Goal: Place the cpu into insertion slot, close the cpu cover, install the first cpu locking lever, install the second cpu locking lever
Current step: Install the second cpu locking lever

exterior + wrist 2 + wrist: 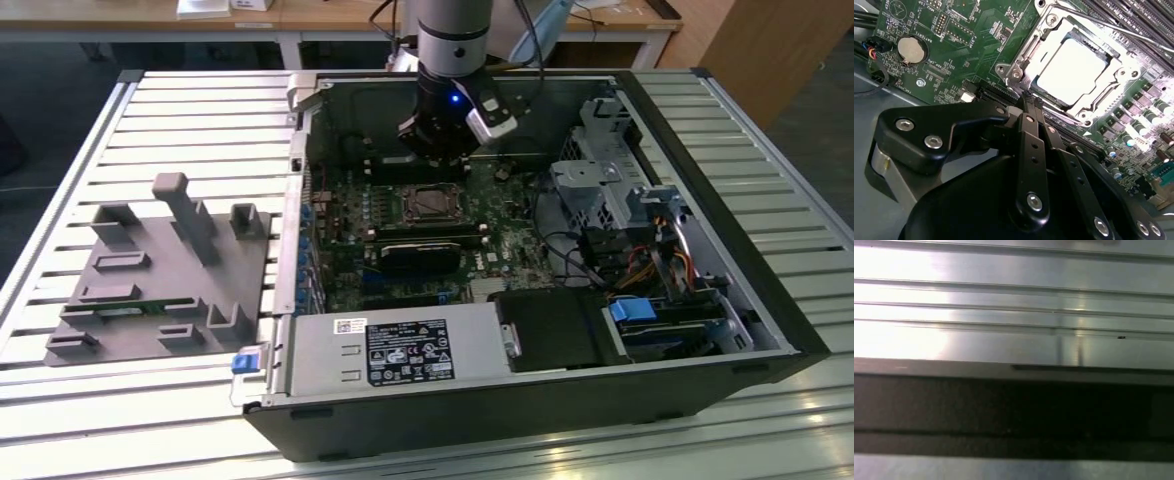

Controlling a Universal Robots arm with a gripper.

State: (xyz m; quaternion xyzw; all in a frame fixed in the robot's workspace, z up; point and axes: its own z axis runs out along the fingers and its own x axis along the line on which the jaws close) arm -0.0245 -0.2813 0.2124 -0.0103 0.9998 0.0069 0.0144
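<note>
Now the gripper [1026, 97] has its jaws pressed together, holding nothing; its tips hover beside the cpu cover [1024, 55], closed over the cpu [1071, 70].

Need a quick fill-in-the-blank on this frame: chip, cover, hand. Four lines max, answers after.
1. The chip lies in the socket on the ____ circuit board.
2. The metal cover around the chip's face is folded ____ over it.
3. The hand has its fingertips pressed ____.
4. In the exterior view, the hand hangs inside the open computer ____.

Missing words: green; down; together; case
</note>
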